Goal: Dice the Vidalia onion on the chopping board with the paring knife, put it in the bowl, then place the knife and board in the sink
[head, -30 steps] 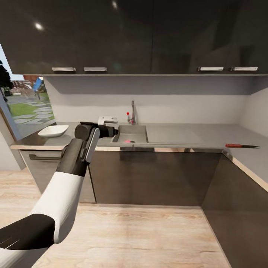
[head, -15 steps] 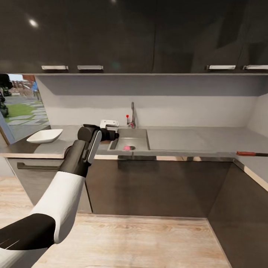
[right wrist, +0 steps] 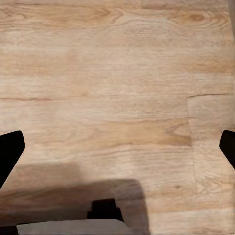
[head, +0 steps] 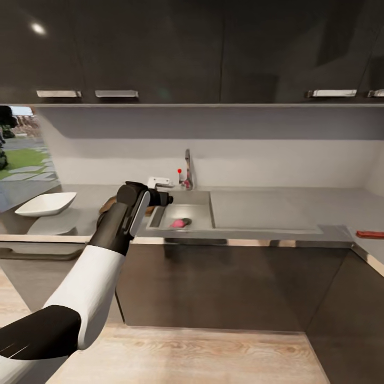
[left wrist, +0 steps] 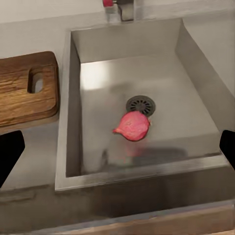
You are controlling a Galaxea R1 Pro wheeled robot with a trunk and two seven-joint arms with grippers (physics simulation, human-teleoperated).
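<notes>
Left gripper [head: 166, 200], fingers spread wide and grasping nothing, held above the sink [left wrist: 73, 98]. The Vidalia onion [left wrist: 132, 126] lies on the basin floor just beside the round drain [left wrist: 141, 104]. The chopping board [left wrist: 24, 88] rests on the countertop [head: 277, 205] beside the sink. Right gripper [right wrist: 117, 147], likewise spread, faces the wooden floor [right wrist: 117, 73].

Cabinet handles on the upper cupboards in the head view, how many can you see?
4: two side by side at upper left, one at upper right, and one cut by the right edge. More may lie outside the picture.
</notes>
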